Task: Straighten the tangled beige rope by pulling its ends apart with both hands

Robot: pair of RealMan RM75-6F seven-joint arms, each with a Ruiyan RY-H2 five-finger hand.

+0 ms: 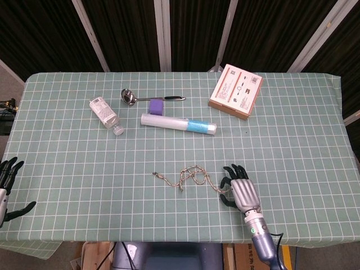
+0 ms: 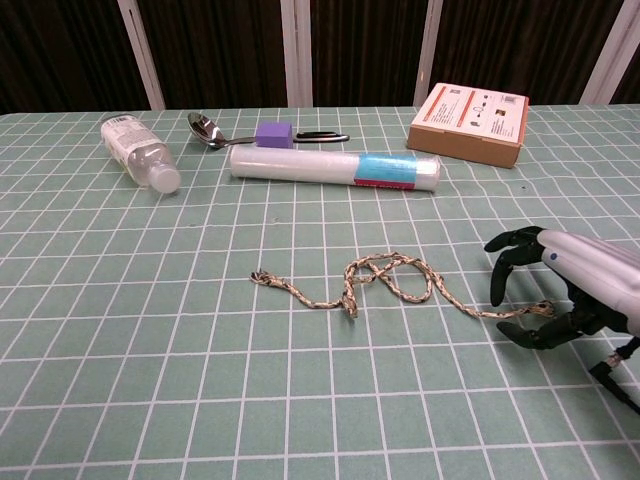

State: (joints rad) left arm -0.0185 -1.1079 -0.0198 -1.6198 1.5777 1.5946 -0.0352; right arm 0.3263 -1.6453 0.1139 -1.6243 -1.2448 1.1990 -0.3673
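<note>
Both hands empty — right hand (image 2: 560, 285) fingers spread (curled) over rope (image 2: 390, 282) end.

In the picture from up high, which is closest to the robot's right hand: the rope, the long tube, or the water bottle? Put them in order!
From the right hand:
1. Beige rope, right beside its fingers, to the left.
2. Long tube, farther back, mid-table.
3. Water bottle, far back-left.
</note>
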